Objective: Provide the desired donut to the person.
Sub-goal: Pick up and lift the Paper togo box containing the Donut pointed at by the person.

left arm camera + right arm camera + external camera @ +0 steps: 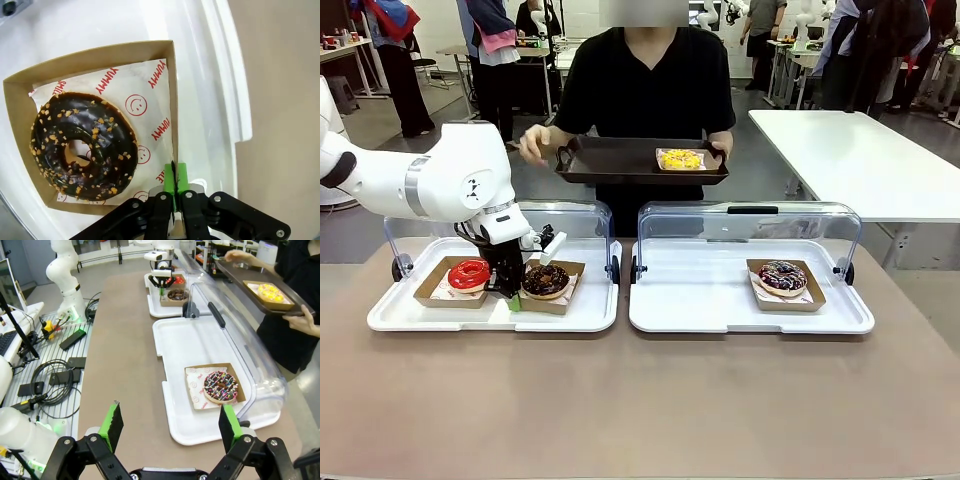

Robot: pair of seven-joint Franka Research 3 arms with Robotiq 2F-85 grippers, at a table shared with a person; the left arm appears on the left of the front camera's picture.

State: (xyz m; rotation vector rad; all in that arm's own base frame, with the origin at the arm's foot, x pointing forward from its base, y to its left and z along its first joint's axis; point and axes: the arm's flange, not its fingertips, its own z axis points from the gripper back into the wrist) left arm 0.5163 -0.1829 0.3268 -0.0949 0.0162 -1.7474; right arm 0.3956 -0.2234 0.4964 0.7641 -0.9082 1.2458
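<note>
A chocolate donut (546,279) (82,145) with nut bits lies in a cardboard tray (170,100) on the left white tray (490,318). My left gripper (512,295) (175,176) is shut on that cardboard tray's side wall, its green pads pinching the edge. A red glazed donut (469,274) sits just to its left. The person (645,80) stands across the table holding a dark brown tray (610,160) with a yellow donut (681,159) on it. My right gripper (170,422) hangs open above the near end of the table, holding nothing.
A sprinkled chocolate donut (782,276) (219,386) sits in its cardboard tray on the right white tray (720,315). Both white trays have clear lids (750,215) raised at the back. Cables and boxes (55,380) lie beside the table.
</note>
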